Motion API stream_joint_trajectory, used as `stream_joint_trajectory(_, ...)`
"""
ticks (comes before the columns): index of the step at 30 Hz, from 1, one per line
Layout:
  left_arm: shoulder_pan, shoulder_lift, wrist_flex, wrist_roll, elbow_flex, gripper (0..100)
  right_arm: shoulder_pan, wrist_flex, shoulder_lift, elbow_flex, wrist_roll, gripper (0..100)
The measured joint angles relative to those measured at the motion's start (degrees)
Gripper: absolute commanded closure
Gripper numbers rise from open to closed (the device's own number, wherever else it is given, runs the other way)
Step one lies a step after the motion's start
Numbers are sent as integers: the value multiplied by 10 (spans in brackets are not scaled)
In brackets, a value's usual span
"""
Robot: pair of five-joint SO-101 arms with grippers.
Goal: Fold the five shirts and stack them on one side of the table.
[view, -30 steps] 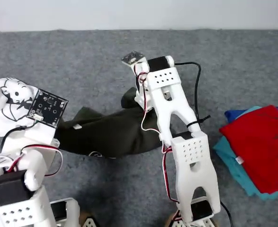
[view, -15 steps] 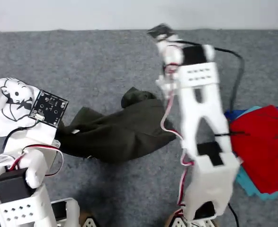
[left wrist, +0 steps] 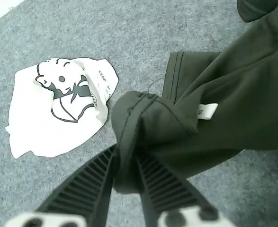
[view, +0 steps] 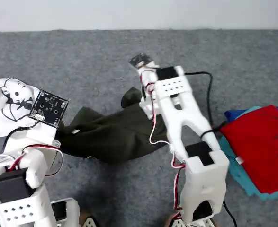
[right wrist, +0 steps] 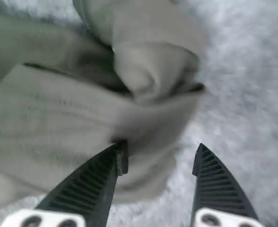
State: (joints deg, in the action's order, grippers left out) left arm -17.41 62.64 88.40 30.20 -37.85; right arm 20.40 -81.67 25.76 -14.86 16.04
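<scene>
High view: dark olive shirt (view: 115, 135) sprawled unfolded across the middle of the table (view: 82, 56), long axis running from the left arm (view: 25, 165) across to a bunched lump under the head of the right arm (view: 186, 118); white printed shirt (view: 8, 106) crumpled just beyond the left arm; folded stack (view: 262, 146), red over teal and blue, well apart at the right side. Left wrist view: left gripper (left wrist: 127, 156) clamped on a pinched fold of the dark olive shirt, jaws nearly together with cloth between; rest of the garment spread away from it, white label (left wrist: 207, 110) showing; white printed shirt beside it on the table, apart from the fingers. Right wrist view: right gripper (right wrist: 161, 149) part open, holding nothing; one finger against the bunched end of the dark olive shirt, the other over bare table, so cloth off to one side of the gap rather than centred. Judged from this: one end held by the left, right arm nearer the loose lump; next grasp likely needing a sideways shift onto the bunch before closing, then a pull along the long axis to spread the shirt flat.
</scene>
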Motion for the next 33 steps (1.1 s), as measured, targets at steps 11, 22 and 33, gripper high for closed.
stream_joint_trajectory(11,0,0,0,0,0,987,-3,35,90,-14,15,978)
stream_joint_trajectory(22,0,0,0,0,0,987,-29,-132,40,-142,25,988)
stream_joint_trajectory(33,0,0,-7,-1,0,987,-106,-188,-184,-176,25,988)
